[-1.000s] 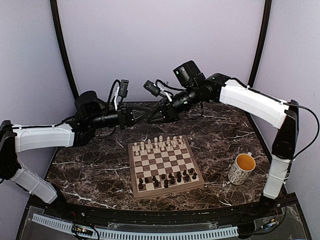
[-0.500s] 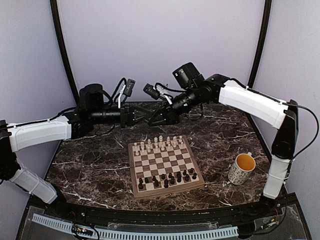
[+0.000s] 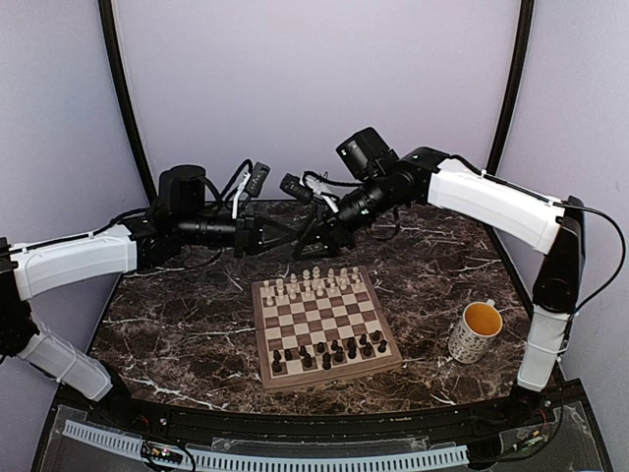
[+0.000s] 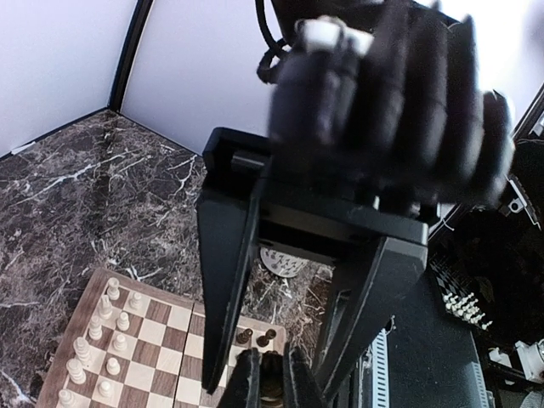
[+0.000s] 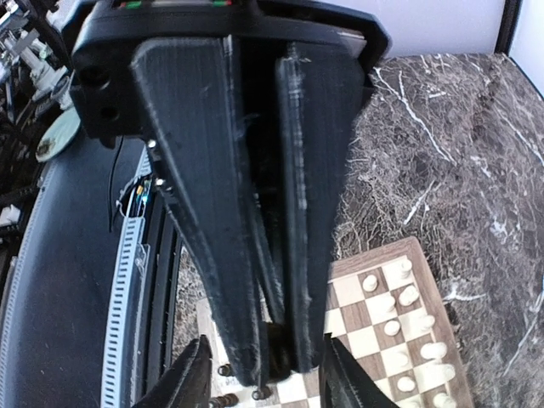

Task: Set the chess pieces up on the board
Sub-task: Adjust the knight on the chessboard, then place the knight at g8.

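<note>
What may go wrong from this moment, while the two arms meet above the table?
1. The left gripper pinches what looks like a small dark piece only at its fingertips, high over the table; a weak grip may drop it.
2. The open right gripper stands around the left fingertips; parting sideways may knock the piece loose.
3. The rows on the board are crowded, so placing it may topple neighbours.
</note>
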You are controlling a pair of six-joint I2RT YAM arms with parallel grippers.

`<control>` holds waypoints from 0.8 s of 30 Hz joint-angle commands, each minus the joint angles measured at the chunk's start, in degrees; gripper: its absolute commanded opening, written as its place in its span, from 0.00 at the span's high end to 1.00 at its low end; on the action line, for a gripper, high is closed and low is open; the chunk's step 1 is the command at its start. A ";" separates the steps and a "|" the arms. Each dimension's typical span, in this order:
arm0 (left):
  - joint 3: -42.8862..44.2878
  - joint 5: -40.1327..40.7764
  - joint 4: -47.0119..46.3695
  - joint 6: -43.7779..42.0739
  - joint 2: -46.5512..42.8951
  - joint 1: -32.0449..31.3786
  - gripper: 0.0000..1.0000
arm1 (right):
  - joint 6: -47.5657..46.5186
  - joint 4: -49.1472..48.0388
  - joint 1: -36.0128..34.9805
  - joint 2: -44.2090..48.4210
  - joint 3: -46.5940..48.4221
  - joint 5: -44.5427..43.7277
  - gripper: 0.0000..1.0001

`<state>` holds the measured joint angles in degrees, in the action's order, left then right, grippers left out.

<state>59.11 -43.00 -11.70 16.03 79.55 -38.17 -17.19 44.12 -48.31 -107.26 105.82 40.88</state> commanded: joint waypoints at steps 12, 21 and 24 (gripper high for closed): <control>-23.13 9.28 -7.37 -13.16 -16.65 -5.11 1.00 | -12.48 2.68 5.21 16.05 -15.33 -9.47 0.41; -26.98 19.37 -8.42 -15.68 -12.44 -17.93 0.99 | -12.34 1.85 6.57 15.56 -15.79 -11.00 0.41; -28.67 21.42 -11.72 -14.46 -11.11 -20.10 1.00 | -12.19 2.02 6.57 15.01 -15.35 -10.44 0.41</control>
<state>32.88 -26.52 -18.50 1.91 67.24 -56.07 -29.10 47.79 -41.95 -91.42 89.84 30.35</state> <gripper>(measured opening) 0.087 0.593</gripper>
